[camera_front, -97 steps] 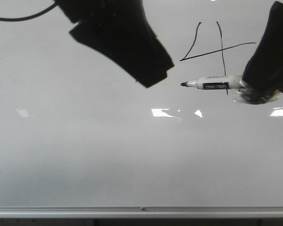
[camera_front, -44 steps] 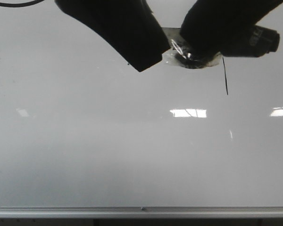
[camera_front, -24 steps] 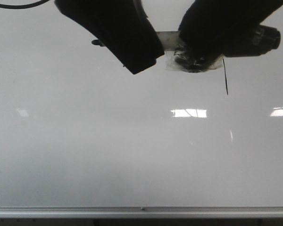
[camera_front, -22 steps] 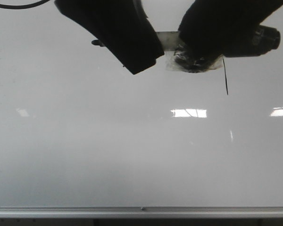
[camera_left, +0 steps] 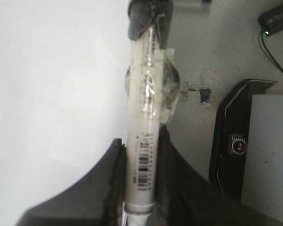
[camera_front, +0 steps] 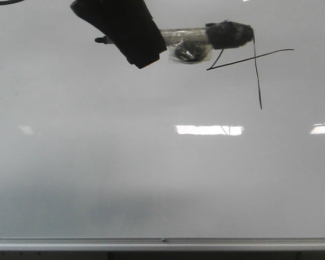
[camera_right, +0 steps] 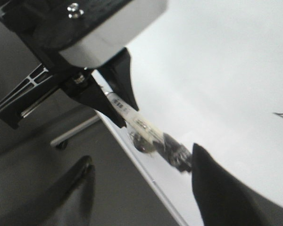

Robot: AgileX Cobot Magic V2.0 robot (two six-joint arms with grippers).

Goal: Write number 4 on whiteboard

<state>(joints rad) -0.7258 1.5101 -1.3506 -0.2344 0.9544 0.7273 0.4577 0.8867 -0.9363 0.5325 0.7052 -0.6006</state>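
The whiteboard (camera_front: 151,179) fills the front view. The number 4 (camera_front: 255,57) is drawn in thin black lines at the upper right. My left gripper (camera_front: 135,43) is at the top, shut on a white marker (camera_front: 179,37). The marker lies level, with its tip (camera_front: 100,39) to the left and its black wrapped end (camera_front: 230,33) over the 4's left stroke. In the left wrist view the fingers (camera_left: 115,160) clamp the barcode barrel (camera_left: 142,155). My right gripper (camera_right: 146,193) is open and empty, just short of the marker's dark end (camera_right: 177,153); it is out of the front view.
A silver rail (camera_front: 162,242) runs along the board's bottom edge. Bright light reflections (camera_front: 208,130) lie across the board's middle. Beyond the board's edge, the left wrist view shows a black-framed grey box (camera_left: 236,146) and a small device with a green light (camera_left: 276,19).
My right gripper brought the marker to the left gripper, let go and drew back out of the front view. The left gripper now holds the marker. The 4 is mostly uncovered again.
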